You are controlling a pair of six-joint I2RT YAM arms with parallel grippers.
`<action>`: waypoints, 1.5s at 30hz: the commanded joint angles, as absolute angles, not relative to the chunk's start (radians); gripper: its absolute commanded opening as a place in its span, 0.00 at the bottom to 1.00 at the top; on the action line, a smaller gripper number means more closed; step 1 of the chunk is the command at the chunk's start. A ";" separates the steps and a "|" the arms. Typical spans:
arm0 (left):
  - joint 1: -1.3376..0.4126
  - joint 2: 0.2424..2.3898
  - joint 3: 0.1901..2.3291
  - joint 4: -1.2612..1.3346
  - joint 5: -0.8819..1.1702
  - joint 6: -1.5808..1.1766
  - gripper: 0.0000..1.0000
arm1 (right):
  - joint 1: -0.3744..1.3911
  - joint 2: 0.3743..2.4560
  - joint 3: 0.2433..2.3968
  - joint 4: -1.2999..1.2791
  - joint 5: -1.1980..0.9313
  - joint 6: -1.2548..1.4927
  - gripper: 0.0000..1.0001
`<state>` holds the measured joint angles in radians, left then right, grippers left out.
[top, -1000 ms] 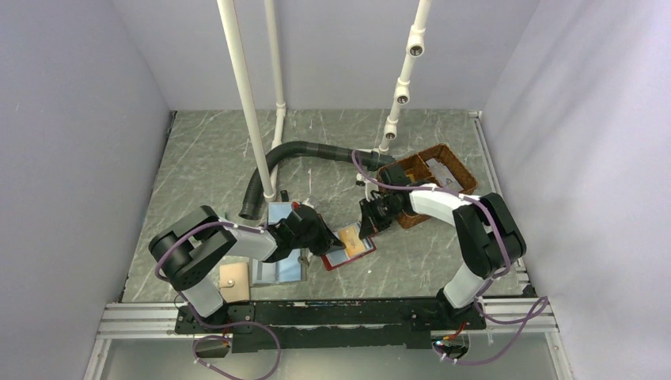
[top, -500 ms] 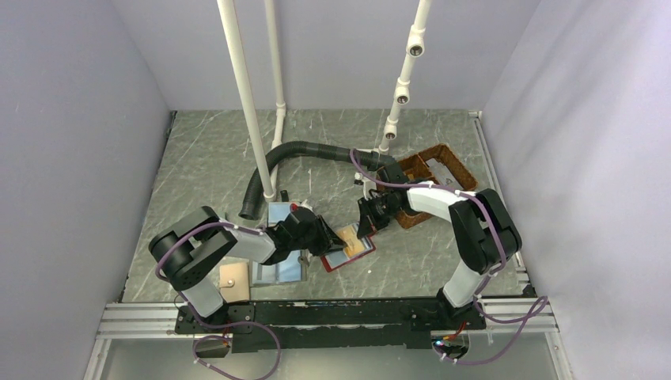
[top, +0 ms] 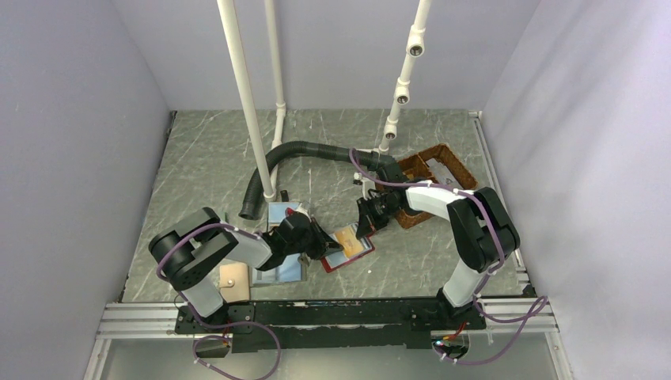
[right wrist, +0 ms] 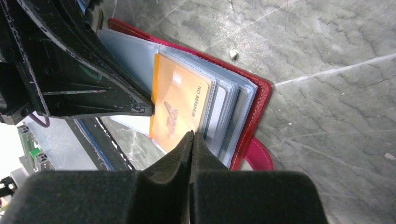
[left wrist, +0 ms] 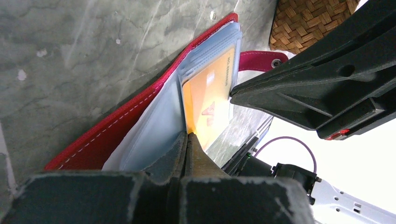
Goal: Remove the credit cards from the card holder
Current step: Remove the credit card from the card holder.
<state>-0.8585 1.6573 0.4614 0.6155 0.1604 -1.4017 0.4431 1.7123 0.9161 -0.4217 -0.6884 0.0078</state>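
Observation:
The red card holder (top: 346,256) lies open on the table, with clear sleeves fanned out and its red tab (right wrist: 258,154) to one side. A tan-orange credit card (top: 353,239) sits in the top sleeve and also shows in the left wrist view (left wrist: 210,100) and the right wrist view (right wrist: 180,105). My left gripper (top: 323,247) is shut, its tip (left wrist: 189,135) pinched on the card's left edge. My right gripper (top: 366,227) is shut, its tip (right wrist: 192,135) on the sleeve edge at the card's other side. Other cards are hidden.
A wicker basket (top: 435,180) stands just behind the right arm. A black corrugated hose (top: 293,152) and white pipes (top: 247,111) stand behind. A pale blue wallet (top: 282,269) and a tan-panelled wallet (top: 234,277) lie under the left arm.
My left gripper has drawn a little to the left and toward the near edge, still pinched at the card. The right gripper has shifted slightly left at the sleeve.

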 commanded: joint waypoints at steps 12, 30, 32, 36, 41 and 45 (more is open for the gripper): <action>-0.853 1.413 0.337 0.474 0.081 -1.426 0.00 | 0.462 1.737 0.911 -0.431 -0.593 -0.011 0.06; -0.853 1.130 0.394 0.235 0.121 -1.136 0.00 | 0.459 1.504 0.936 -0.555 -0.953 -0.290 0.58; -0.854 1.143 0.412 0.229 0.135 -1.109 0.00 | 0.459 1.498 0.948 -0.595 -0.990 -0.340 0.61; -0.854 1.177 0.467 0.209 0.177 -1.043 0.00 | 0.459 1.516 0.981 -0.694 -1.087 -0.491 0.68; -0.854 1.222 0.508 0.200 0.234 -0.962 0.00 | 0.458 1.581 1.073 -0.949 -1.128 -0.957 0.82; -0.854 1.250 0.548 0.176 0.261 -0.905 0.00 | 0.459 1.620 1.153 -1.026 -1.057 -1.134 0.88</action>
<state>-0.8566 1.2270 0.4850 0.1936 0.2066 -1.0027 0.4561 1.5948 1.0695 -0.8799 -1.0561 -0.8104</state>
